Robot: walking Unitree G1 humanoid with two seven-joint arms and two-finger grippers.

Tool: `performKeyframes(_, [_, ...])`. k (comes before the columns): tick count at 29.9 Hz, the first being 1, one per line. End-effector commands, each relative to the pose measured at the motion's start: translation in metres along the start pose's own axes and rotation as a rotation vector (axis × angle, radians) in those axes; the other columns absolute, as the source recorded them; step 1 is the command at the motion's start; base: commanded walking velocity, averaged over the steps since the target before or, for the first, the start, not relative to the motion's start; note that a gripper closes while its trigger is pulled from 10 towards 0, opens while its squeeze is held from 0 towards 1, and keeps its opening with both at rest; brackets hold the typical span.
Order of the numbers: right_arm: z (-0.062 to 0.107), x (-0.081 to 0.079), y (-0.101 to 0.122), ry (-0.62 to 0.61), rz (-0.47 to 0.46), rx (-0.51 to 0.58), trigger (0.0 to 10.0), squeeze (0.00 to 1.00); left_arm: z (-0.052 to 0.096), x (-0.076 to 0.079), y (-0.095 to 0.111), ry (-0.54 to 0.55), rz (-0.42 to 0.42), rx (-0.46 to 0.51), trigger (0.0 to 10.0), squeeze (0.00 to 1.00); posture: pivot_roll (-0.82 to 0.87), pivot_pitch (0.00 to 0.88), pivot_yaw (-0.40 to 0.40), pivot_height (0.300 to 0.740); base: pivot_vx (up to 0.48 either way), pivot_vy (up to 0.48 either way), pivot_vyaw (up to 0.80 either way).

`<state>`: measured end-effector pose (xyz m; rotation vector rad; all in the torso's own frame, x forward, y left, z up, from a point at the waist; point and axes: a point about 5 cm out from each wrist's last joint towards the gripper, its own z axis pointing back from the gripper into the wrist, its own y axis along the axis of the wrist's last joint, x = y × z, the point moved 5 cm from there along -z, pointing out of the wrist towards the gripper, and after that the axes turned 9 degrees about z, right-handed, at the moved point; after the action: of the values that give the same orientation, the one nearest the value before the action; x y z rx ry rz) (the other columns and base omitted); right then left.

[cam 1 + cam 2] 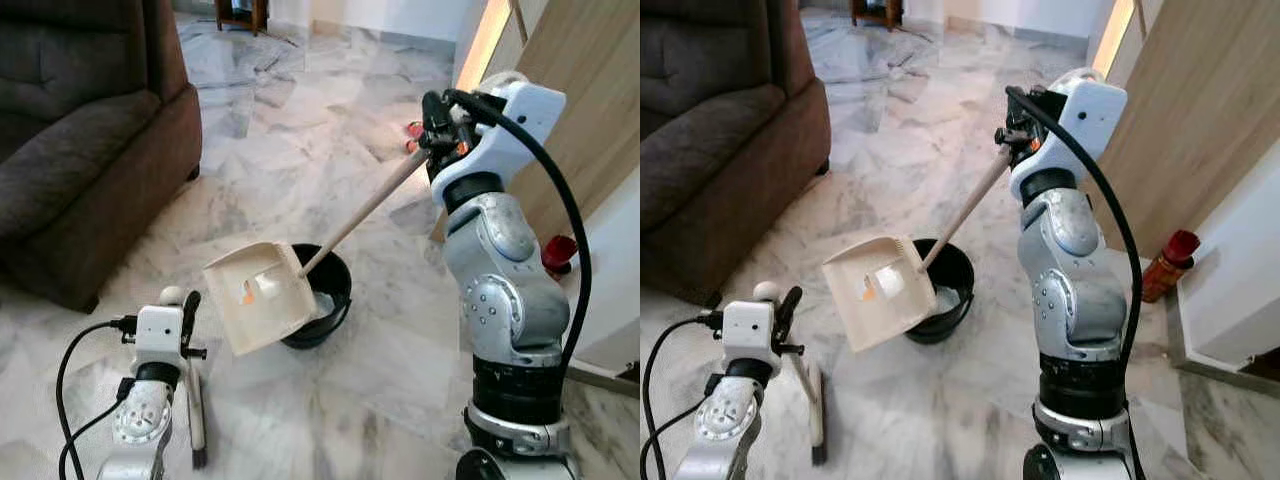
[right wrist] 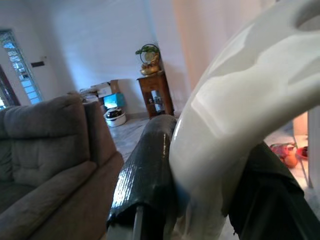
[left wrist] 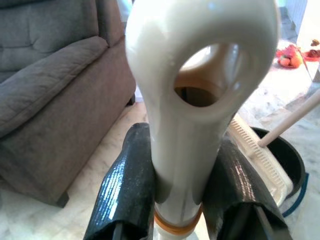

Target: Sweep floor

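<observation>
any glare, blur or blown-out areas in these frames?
Left eye view: marble floor throws window glare; wall strip top right is blown out. Left wrist view: broom handle overexposed, soft; sofa sharp. Right wrist view: dustpan handle blurred, close.

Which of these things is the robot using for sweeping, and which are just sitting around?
In use:
- dustpan, held by right tool, tipped over black bucket
- broom, held by left tool

Lying about:
- brown sofa
- red bottle

Bucket (image 1: 325, 300) on floor (image 1: 300, 140) ahead of me. Dustpan (image 1: 262, 296) tilted over its left rim. Sofa (image 1: 80, 130) far left of bucket, broom (image 1: 195, 400) near-left, bottle (image 1: 1168, 262) right.
</observation>
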<state>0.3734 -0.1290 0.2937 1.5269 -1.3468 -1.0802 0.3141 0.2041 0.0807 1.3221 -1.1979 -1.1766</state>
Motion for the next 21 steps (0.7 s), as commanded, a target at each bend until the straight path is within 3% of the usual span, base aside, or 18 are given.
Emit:
performKeyframes(1, [-0.0007,-0.0121,0.0187,0.035,-0.021,0.079,10.0,0.0,0.0013,-0.0072,0.0015,0.019,-0.014,0.006,10.0,0.0,0.04,0.062,-0.061,0.74,0.285,0.0,0.0])
performKeyframes(21, [-0.0005,-0.0158,0.0203,0.051,-0.034,0.087,10.0,0.0,-0.0004,-0.0069,0.0032,0.023,-0.013,0.013,10.0,0.0,0.04,0.057,-0.062,0.74,0.287,0.0,0.0])
